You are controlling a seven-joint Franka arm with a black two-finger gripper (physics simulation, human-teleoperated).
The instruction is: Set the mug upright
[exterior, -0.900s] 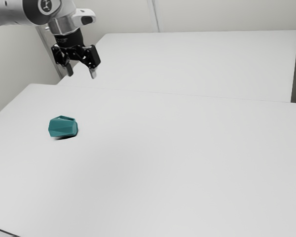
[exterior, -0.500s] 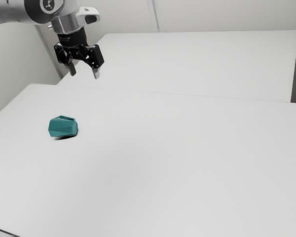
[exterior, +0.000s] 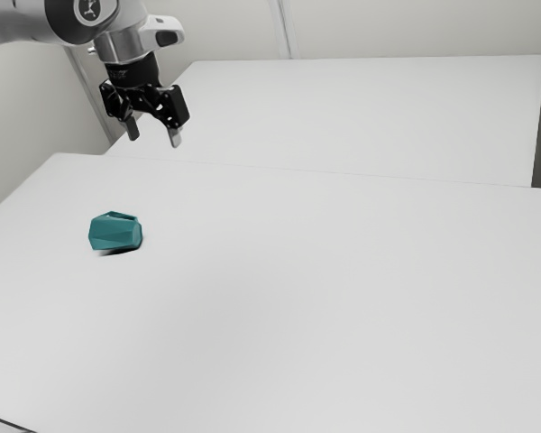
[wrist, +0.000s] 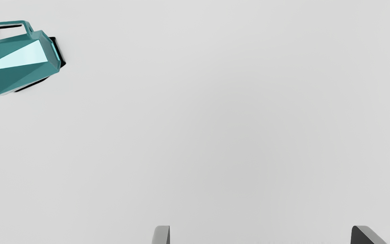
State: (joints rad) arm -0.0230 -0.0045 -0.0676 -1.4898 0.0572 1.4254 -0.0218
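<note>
"Where is the mug?"

"The teal mug [exterior: 115, 233] lies on its side on the white table [exterior: 298, 298], toward the exterior view's left."

"Not upright, then. And the gripper [exterior: 153, 139]?"

"Up in the air above the tabletop, well apart from the mug. The arm [exterior: 22, 20] reaches in from the exterior view's upper left, and the black gripper points downward."

"Is it pinching anything?"

"No, it's spread. In the wrist view the two fingers [wrist: 161, 235] stand wide apart, and there's just air between them, with the pale tabletop beyond."

"What about the handle [wrist: 5, 23]?"

"It runs along one flank of the mug, a squared loop. The exterior view has it on the side away from that camera. The body has flat, angular faces, and one catches a bright gleam."

"Which end is the mouth?"

"Hard to say; the rimmed end could be mouth or base from this angle. A dark shadow [wrist: 58, 51] lies on the table just beside that end."
</note>
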